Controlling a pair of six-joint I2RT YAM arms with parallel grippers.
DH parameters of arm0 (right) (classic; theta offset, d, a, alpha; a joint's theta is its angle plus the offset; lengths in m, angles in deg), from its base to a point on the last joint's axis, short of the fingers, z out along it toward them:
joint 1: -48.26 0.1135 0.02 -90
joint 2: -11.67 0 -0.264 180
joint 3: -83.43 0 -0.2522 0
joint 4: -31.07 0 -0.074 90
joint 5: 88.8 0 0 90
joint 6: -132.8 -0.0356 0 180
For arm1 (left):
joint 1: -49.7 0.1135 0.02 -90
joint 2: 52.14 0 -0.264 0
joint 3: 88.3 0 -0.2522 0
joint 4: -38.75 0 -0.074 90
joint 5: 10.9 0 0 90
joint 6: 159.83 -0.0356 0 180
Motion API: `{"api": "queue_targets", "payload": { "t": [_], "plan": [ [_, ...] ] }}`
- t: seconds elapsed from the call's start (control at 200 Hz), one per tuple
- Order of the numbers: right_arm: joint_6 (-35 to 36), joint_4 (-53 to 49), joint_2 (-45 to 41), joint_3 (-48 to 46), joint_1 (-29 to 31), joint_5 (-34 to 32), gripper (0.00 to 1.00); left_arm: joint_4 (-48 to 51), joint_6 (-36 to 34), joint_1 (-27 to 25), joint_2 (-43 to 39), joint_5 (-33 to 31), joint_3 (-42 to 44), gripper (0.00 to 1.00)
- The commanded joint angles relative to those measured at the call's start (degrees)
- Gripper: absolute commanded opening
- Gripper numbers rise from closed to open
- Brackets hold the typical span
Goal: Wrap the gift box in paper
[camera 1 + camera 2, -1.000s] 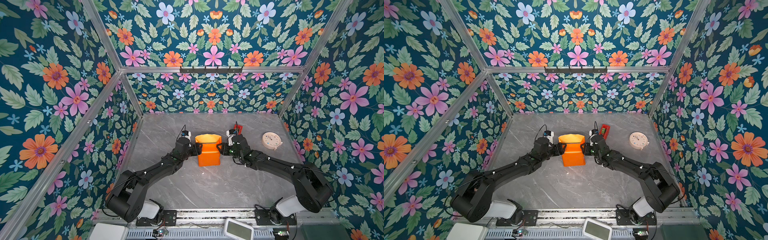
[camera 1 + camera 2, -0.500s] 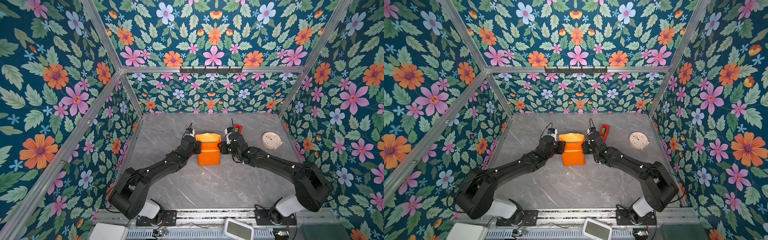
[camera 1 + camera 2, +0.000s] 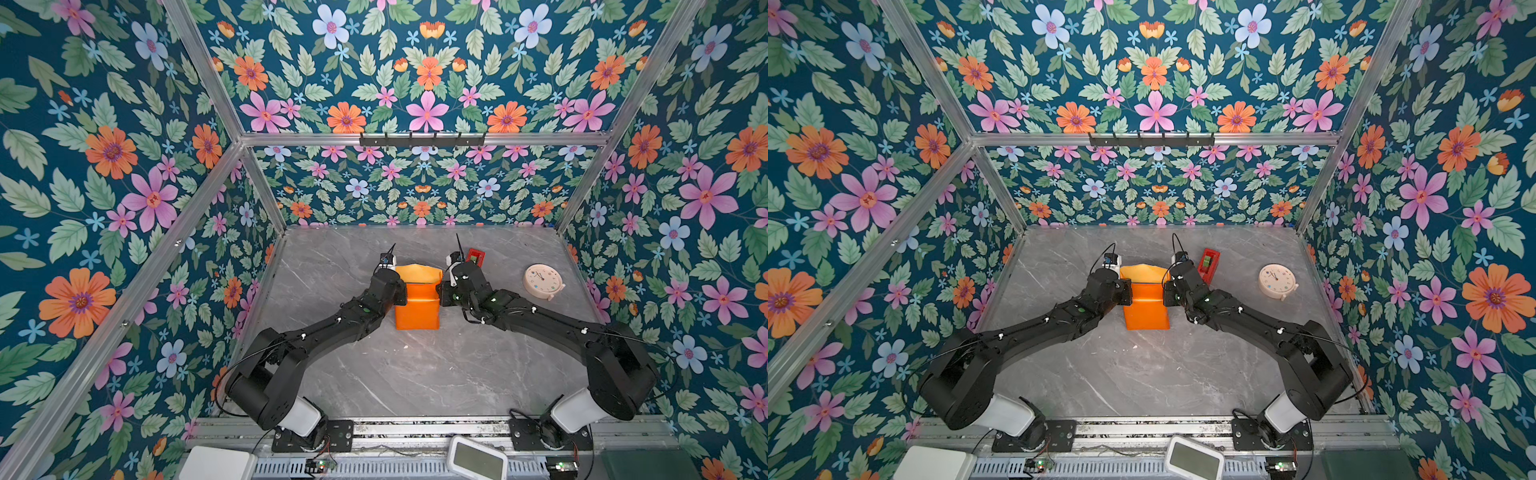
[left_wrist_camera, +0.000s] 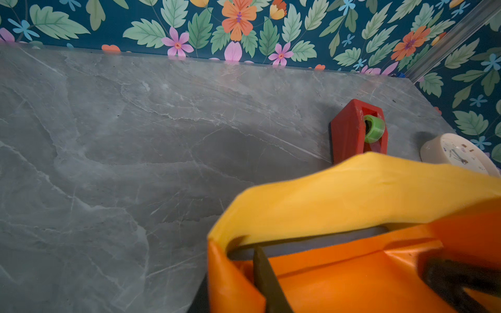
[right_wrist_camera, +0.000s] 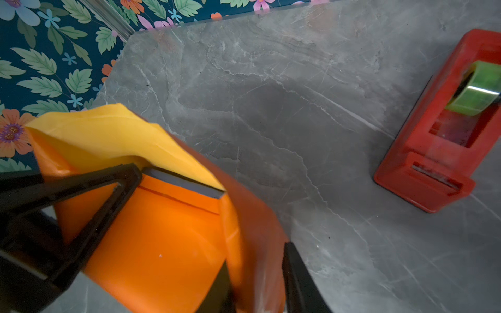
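Note:
The paper [image 3: 417, 305] covers the gift box at the table's middle, orange face out, with a yellow flap standing at its far end in both top views. Of the gift box, only a dark blue edge [image 4: 311, 242] shows under that flap, seen too in the right wrist view [image 5: 184, 184]. My left gripper [image 3: 397, 286] is at the parcel's far left corner, closing around the paper's orange side fold [image 4: 230, 276]. My right gripper [image 3: 441, 291] is at the far right corner, its fingers [image 5: 295, 271] part open astride the right side fold [image 5: 257, 244].
A red tape dispenser [image 3: 475, 255] with a green roll stands just beyond the right gripper. A cream clock [image 3: 542, 281] lies further right. Floral walls close in the grey marble table [image 3: 415, 374] on three sides.
Both grippers have stayed near the parcel's far corners and their jaws have narrowed around the side folds. The parcel has stayed in place.

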Motion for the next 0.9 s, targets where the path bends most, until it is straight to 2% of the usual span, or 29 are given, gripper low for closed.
{"api": "queue_targets", "payload": {
  "t": [0.0,0.19,0.38,0.455,0.61,0.775,0.895],
  "plan": [
    [0.83,-0.72,0.76,1.13,0.07,-1.02,0.26,0.37,-0.55,-0.19,0.41,-0.86,-0.08,0.17],
    [-0.45,-0.85,1.58,0.71,0.04,-1.2,0.17,-0.31,0.37,-0.64,0.91,-0.89,0.1,0.12],
    [-0.69,-1.02,1.59,0.44,0.11,-1.18,0.15,-0.35,0.77,-0.63,-0.16,-1.55,-0.73,0.3],
    [-0.38,-0.99,1.15,0.46,0.07,-1.37,0.15,-0.16,0.36,-0.63,-0.54,-2.3,-1.11,0.31],
    [0.2,-1.47,0.88,1.27,0.09,-1.27,0.15,0.36,-0.46,-0.63,0.59,-2.28,-1.85,0.2],
    [0.12,-2.37,0.53,2.17,0.11,-1.28,0.21,0.24,-0.37,-0.63,1.16,-2.43,-1.32,0.11],
    [-0.15,-2.63,0.59,1.96,0.04,-1.64,0.17,-0.16,-0.45,-0.63,1.69,-2.59,-1.32,0.03]
  ]
}}
